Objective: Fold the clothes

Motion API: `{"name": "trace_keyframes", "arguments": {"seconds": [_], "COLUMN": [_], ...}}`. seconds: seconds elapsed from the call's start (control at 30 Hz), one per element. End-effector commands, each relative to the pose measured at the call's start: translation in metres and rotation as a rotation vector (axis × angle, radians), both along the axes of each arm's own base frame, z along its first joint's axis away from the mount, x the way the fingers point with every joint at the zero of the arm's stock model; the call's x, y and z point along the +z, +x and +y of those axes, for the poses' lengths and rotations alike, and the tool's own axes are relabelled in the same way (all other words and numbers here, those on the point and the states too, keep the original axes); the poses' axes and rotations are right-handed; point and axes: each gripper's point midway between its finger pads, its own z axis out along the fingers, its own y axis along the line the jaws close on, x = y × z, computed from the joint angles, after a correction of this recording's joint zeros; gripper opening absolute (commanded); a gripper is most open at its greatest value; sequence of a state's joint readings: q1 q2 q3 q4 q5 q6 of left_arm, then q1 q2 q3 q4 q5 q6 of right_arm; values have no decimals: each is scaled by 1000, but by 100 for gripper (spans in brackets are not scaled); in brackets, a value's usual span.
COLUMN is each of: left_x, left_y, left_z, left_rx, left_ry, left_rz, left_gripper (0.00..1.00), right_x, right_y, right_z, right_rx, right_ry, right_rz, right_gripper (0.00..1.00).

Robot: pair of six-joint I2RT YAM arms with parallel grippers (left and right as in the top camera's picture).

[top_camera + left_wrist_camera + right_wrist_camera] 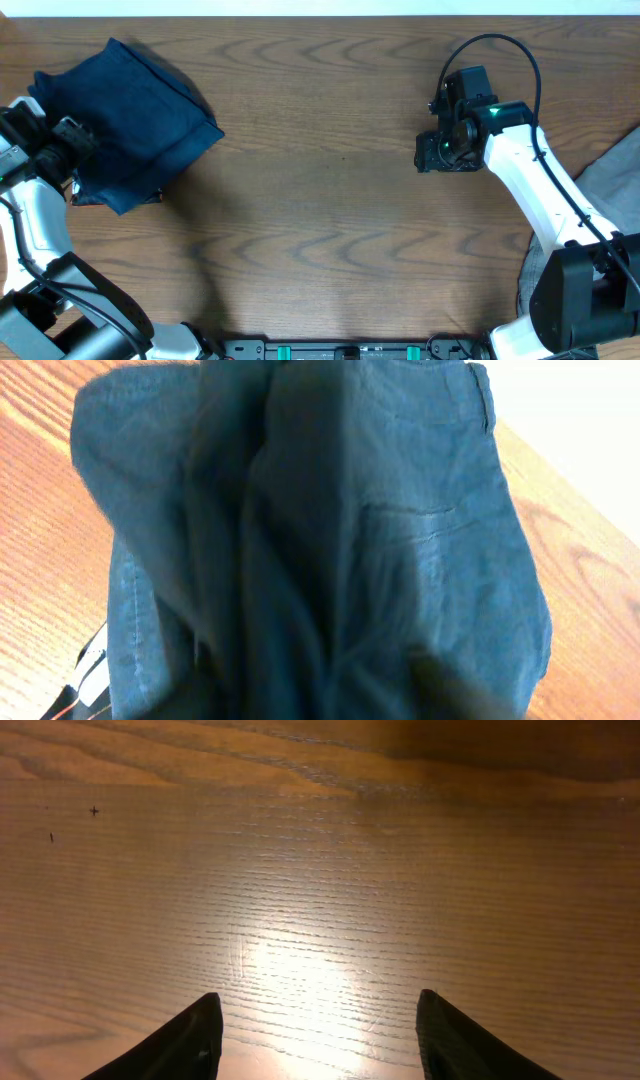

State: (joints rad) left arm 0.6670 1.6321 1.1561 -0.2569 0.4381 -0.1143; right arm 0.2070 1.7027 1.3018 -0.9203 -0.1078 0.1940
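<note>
The dark navy-blue shorts (130, 115) lie bunched and partly folded at the far left of the table. My left gripper (72, 142) is at their left edge, and the cloth rises to it. In the left wrist view the shorts (380, 540) fill the frame and hide the fingers, with a seam and a pocket line showing. A pale label (90, 675) peeks out at the lower left. My right gripper (448, 152) hangs over bare wood at the right, away from any cloth. Its fingers (318, 1030) are spread wide and empty. A plain grey garment (612, 180) lies at the right edge.
The wooden table (330, 200) runs between the two arms. The right arm's white link (540, 190) crosses in front of the grey garment. The arm bases and a black rail (350, 350) stand along the front edge.
</note>
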Motion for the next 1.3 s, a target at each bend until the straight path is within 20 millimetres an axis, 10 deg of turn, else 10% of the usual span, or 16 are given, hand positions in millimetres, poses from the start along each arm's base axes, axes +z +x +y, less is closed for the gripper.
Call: {"name": "trace_keyframes", "arguments": {"seconds": [0.0, 0.23, 0.37, 0.57, 0.77, 1.03, 1.27], "left_x": [14, 88, 111, 74, -2, -12, 17], "left_y": [-3, -15, -3, 26, -26, -118, -148], "left_z": [9, 8, -38, -153, -235, -248, -248], "left_rx": [71, 197, 84, -259, -470, -547, -538], "left_ry": [-22, -63, -45, 6, 66, 28, 88], "left_rz": [-36, -209, -246, -95, 317, 627, 406], "left_gripper": [98, 98, 98, 98, 98, 98, 98], "right_x": [10, 12, 22, 28, 23, 30, 74], "right_y": [4, 11, 22, 36, 32, -15, -38], "right_z": [-2, 1, 25, 21, -19, -59, -64], "right_rx": [-12, -4, 97, 97, -4, -127, -140], "right_ry": [1, 18, 135, 152, 138, 120, 63], "right_rz": [-27, -57, -120, -182, -128, 24, -158], "right_gripper": [62, 74, 89, 99, 99, 99, 99]}}
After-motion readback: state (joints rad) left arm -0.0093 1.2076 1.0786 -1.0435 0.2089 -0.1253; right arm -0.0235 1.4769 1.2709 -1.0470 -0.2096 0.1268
